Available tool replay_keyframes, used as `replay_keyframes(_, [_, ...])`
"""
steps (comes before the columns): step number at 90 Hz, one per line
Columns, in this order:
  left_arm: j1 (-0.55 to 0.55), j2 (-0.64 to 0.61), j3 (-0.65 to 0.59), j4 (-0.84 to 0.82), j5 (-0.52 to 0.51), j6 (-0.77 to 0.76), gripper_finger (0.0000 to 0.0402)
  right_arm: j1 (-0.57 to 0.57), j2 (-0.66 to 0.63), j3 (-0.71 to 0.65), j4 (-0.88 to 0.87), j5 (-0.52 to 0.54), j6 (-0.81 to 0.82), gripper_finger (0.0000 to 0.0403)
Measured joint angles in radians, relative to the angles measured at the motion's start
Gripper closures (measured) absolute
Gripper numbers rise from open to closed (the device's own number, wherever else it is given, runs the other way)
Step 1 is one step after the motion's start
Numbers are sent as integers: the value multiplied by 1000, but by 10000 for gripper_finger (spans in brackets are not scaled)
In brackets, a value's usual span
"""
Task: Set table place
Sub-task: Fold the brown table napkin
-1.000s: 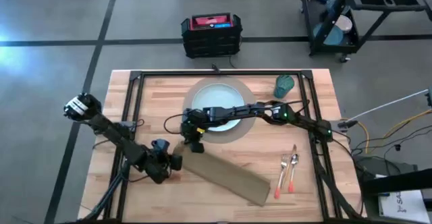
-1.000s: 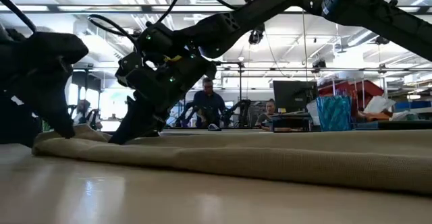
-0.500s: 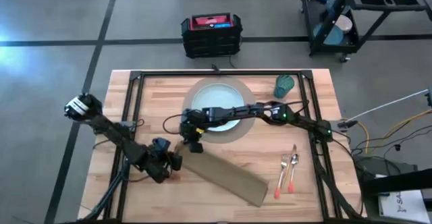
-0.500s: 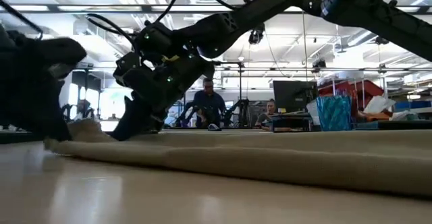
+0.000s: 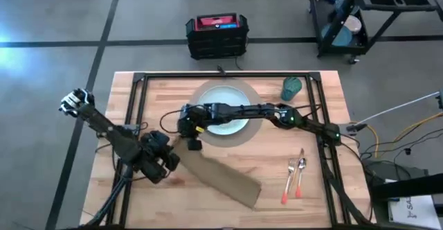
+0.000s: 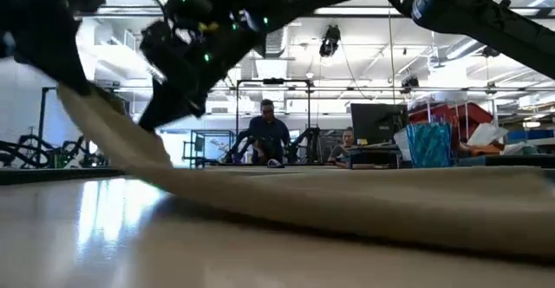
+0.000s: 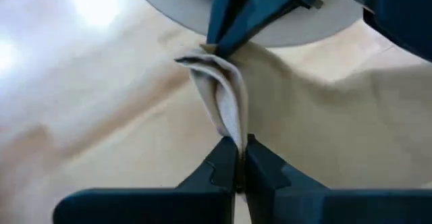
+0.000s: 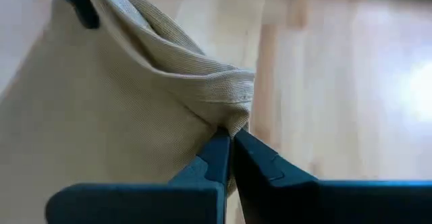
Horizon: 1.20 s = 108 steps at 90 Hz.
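A tan napkin [image 5: 225,178] lies slantwise on the table [image 5: 138,195], near the round mat [image 5: 252,129] with the pale blue plate [image 5: 221,97]. Its left end is raised off the wood [image 6: 104,123]. My left gripper [image 5: 174,157] and my right gripper [image 5: 192,142] are both shut on that end, close beside each other. The teal cup [image 5: 291,88] stands at the far right. The fork and knife [image 5: 294,178] lie at the near right. My left gripper pinches a bunched fold at the napkin's left end [image 7: 233,126] between its two fingers, several layers together. That end hangs clear of the table. My right gripper pinches the neighbouring corner of the same end [image 8: 233,119] at a folded edge. The cloth sags between the two holds, and the rest slopes down onto the table [image 6: 364,206].
Black frame rails [image 5: 135,112] run along the table's left, right and far sides. A black crate [image 5: 216,34] and a wheeled cart [image 5: 367,15] stand on the floor beyond the far edge. People sit in the room behind [image 6: 267,136].
Both grippers have risen and gone a little toward the table's left and far edges, staying shut on the napkin. Its left end has lifted clear of the wood. The rest has slid a bit leftward and stays on the table.
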Motion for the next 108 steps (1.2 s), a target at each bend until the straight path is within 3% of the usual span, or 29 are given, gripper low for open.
replay_keyframes(33, [0, -27, 263, -388, -23, 42, 402, -6, -156, 0, 44, 110, -82, 402])
replay_keyframes(65, [12, -44, 477, -389, -169, 337, 402, -16, -288, 1, 53, 131, -127, 403])
replay_keyframes(80, [30, -42, 454, -387, -169, 372, 401, -19, -292, -2, -30, 130, -84, 403])
replay_keyframes(108, [39, -12, 261, -274, -150, 339, 401, -2, -219, -11, -128, 139, -9, 403])
